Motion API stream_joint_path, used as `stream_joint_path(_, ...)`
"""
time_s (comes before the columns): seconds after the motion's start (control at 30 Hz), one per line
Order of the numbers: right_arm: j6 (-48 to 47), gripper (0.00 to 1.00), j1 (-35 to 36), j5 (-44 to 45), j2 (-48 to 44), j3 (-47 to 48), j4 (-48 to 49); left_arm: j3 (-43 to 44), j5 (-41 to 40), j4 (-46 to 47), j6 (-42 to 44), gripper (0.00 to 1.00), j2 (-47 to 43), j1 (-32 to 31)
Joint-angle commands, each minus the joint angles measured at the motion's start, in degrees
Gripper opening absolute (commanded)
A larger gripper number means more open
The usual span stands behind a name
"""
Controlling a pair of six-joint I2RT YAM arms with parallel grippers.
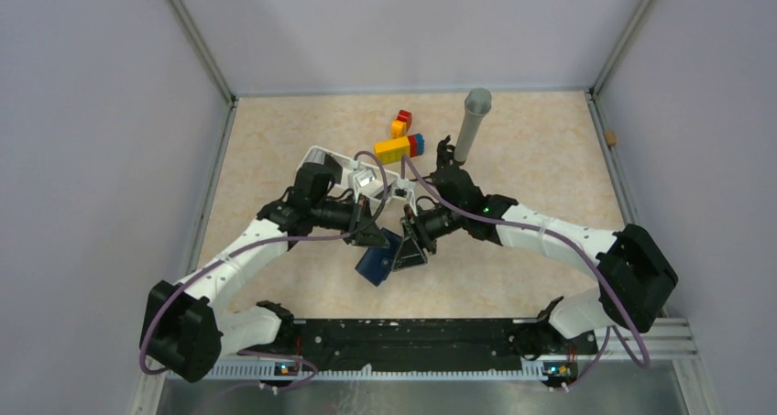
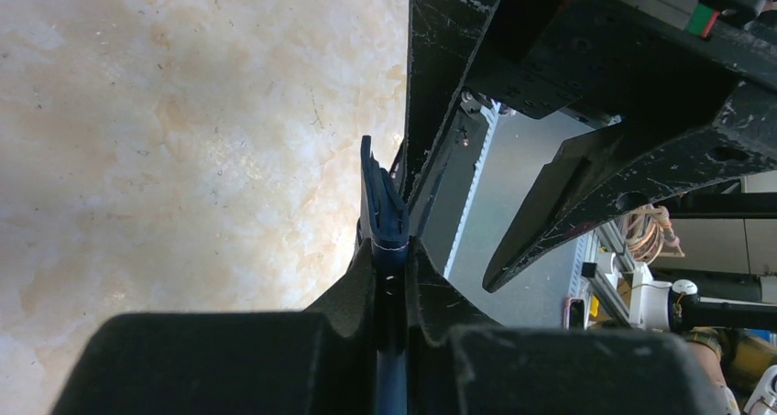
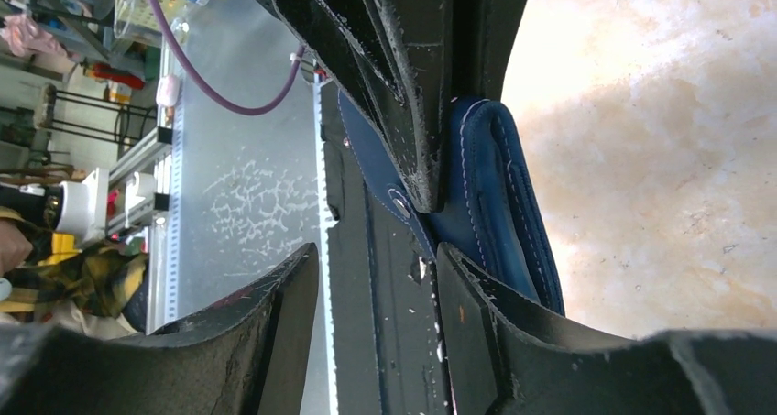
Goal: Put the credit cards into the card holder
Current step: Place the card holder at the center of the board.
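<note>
Left gripper (image 2: 389, 250): fingers pinched tight on one edge of the card holder (image 2: 380, 200).
Card holder: navy, tilted, just on the near side of the white tray (image 1: 332, 163), between both wrists.
Right gripper (image 3: 376, 255): fingers spread, nothing gripped; one fingertip close beside the holder.
Left arm (image 1: 247, 245): elbow bent, forearm angled in toward the tray's near side.
Right arm (image 1: 550, 236): mirrored, reaching in from the right.

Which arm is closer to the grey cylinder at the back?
Right. The right arm bends just beside the grey cylinder, at its near end; the left arm is farther off, by the white tray.
</note>
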Motion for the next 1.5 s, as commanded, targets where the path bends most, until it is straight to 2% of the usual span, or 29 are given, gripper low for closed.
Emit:
stream_joint_path(0.0,-5.49,0.51,0.04,2.62,1.23,2.77,-0.51,0.46,8.56,5.21,-2.02,0.0,-1.93,-0.21)
stream_joint_path(0.17,-4.46,0.51,1.64,-1.54,1.73,2.52,2.33,0.44,8.3,5.56,-2.4,0.0,-1.95,-0.19)
stream_joint_path(0.47,-2.13,0.45,4.73,-3.96,4.03,3.59,7.13,0.53,7.71,5.33,-2.3,0.0,-1.52,-0.22)
stream_joint_path(0.73,-2.24,0.36,6.02,-4.85,5.13,5.02,6.04,1.31,1.04,2.29,-1.09,0.0,-0.45,1.69)
stream_joint_path(0.9,-1.69,0.34,6.88,-9.08,4.24,5.43,4.9,1.47,-3.37,1.03,-1.97,0.0,0.76,4.52)
stream_joint_path(1.2,-0.96,0.34,8.85,-14.92,1.85,5.11,3.67,1.74,-1.08,1.08,-3.13,0.0,5.31,5.46)
stream_joint_path(1.27,-0.68,0.33,8.81,-12.94,1.08,4.67,3.7,2.35,-0.76,-0.11,-2.48,0.0,5.77,5.45)
stream_joint_path(1.33,-0.4,0.33,8.81,-4.11,-1.06,4.45,2.36,2.36,-2.15,-0.98,-2.73,0.0,5.78,5.43)
stream_joint_path(1.4,1.63,0.35,8.53,7.64,-3.32,4.0,1.02,-0.45,-7.08,2.49,-7.93,0.0,4.38,4.99)
stream_joint_path(1.47,4.45,0.39,7.76,17.6,-5.26,3.11,-0.51,-6.41,-14.58,11.52,-16.05,0.0,1.62,3.54)
